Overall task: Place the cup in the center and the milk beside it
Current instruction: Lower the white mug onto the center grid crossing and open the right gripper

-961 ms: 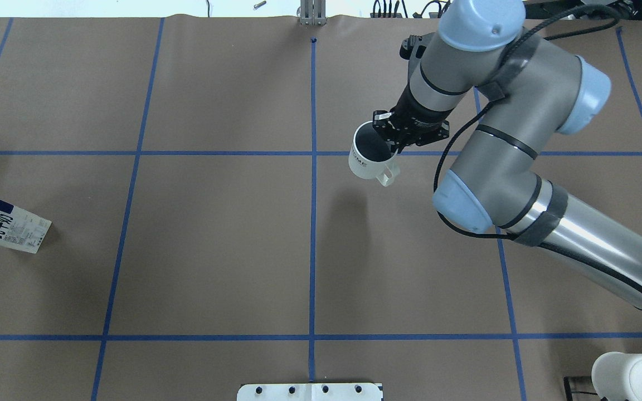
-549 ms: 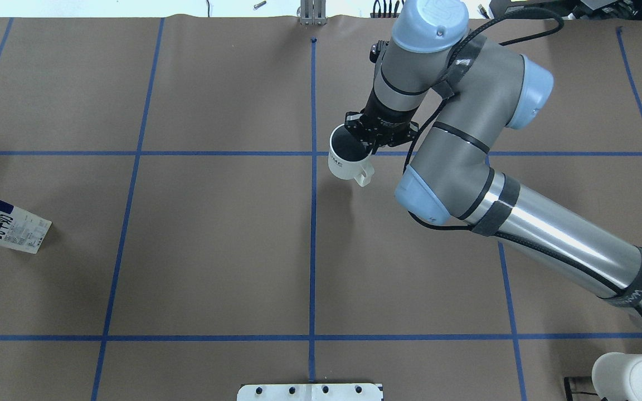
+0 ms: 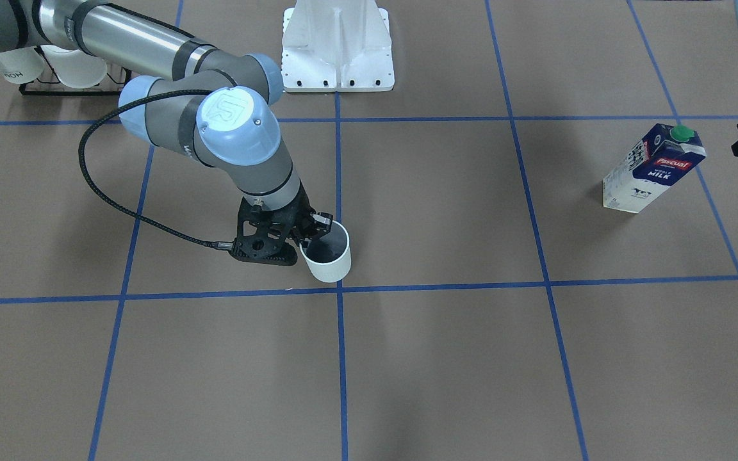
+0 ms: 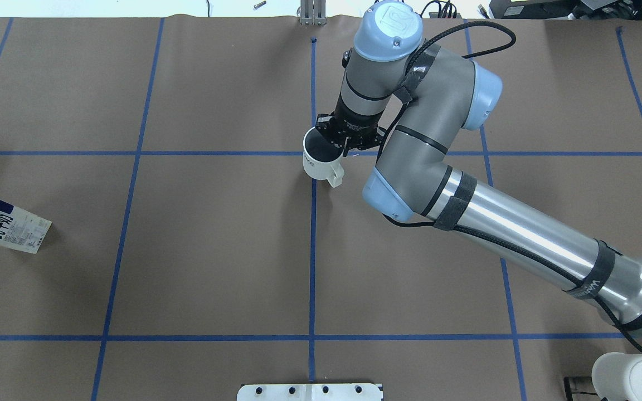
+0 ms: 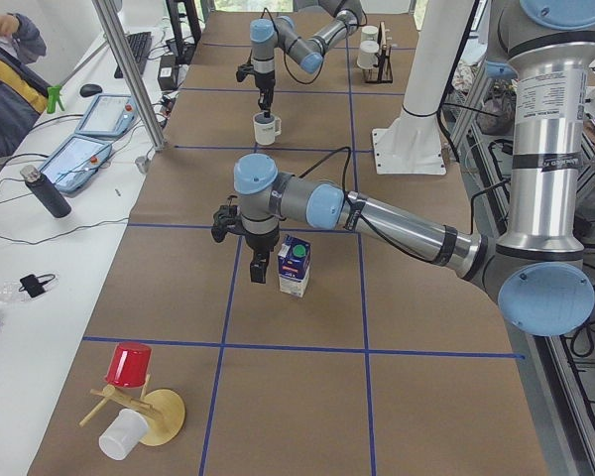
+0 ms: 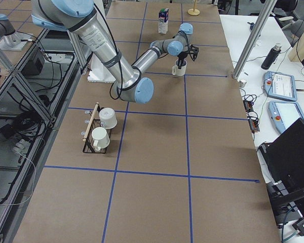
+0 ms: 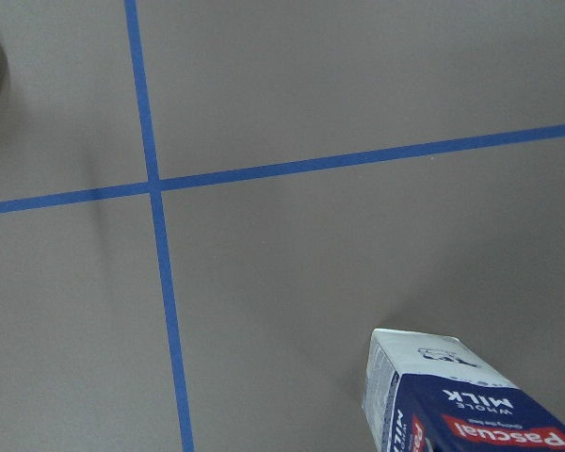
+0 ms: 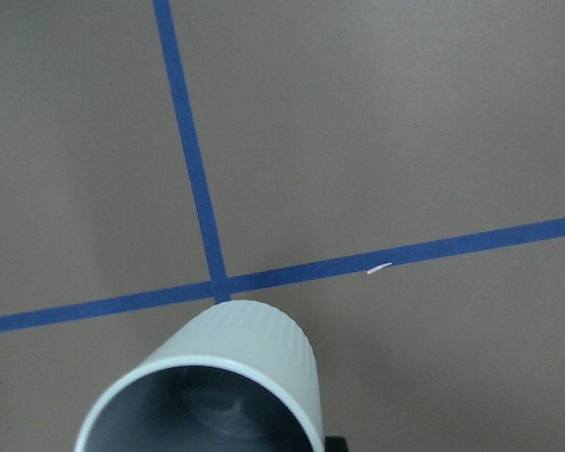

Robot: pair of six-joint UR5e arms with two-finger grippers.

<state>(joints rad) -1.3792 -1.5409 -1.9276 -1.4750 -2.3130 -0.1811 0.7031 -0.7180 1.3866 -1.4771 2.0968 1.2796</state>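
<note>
One milk carton (image 3: pixel 654 168), two white cups (image 3: pixel 325 256), two white mugs (image 6: pixel 108 118) on one rack (image 6: pixel 90 124), one red cup (image 5: pixel 129 364), two arms (image 4: pixel 494 223).

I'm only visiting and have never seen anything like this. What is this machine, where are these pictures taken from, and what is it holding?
These are two robot arms at a brown table marked with blue tape. Two pictures come from fixed cameras above, one behind the robot, one facing it; two look along the table from its ends; two come from the wrists. The right end effector, a two-finger clamp, grips a white cup by its rim near the central tape crossing. A milk carton stands upright off to the side; the left end effector hangs near it, not touching.
</note>
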